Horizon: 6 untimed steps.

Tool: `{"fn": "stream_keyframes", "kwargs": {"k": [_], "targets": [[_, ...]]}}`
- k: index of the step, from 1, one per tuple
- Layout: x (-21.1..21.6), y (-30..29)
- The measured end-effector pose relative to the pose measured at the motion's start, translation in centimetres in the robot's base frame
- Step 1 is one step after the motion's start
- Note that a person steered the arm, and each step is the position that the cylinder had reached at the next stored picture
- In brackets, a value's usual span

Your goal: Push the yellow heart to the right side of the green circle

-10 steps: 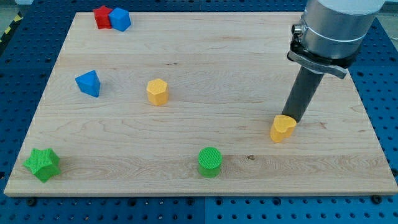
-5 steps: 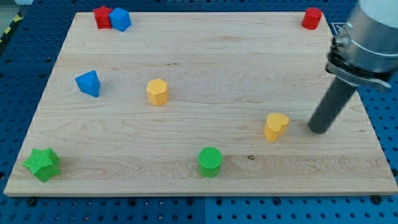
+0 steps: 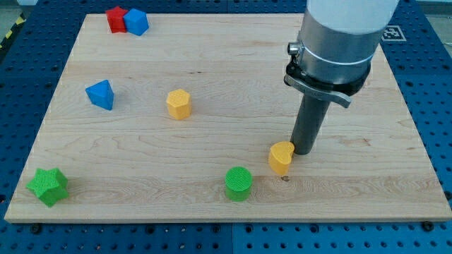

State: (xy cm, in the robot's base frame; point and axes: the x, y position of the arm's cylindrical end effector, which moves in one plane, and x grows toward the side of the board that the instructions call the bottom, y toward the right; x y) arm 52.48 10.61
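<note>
The yellow heart [image 3: 281, 157] lies on the wooden board [image 3: 212, 134], toward the view's bottom right of centre. The green circle [image 3: 239, 183] sits to its lower left, a short gap between them. My tip [image 3: 302, 151] is just at the heart's upper right, touching or nearly touching it. The arm's grey body rises above it to the view's top.
A yellow hexagon [image 3: 179, 104] lies left of centre. A blue triangular block [image 3: 101, 94] is at the left. A red block [image 3: 116, 19] and a blue block [image 3: 135, 22] touch at the top left. A green star [image 3: 48, 186] sits at the bottom left corner.
My tip swung out to the right, then came back left and down against the heart. The yellow heart slid left and down, closer to the green circle. The arm now hides the red block at top right.
</note>
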Motion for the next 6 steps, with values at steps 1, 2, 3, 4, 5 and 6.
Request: {"fn": "stream_keyframes", "kwargs": {"k": [1, 2, 3, 4, 5, 6], "targets": [[0.3, -0.1], [2.2, -0.7], [2.2, -0.7], [-1.1, -1.1], [1.0, -3.1], [1.1, -3.1]]}}
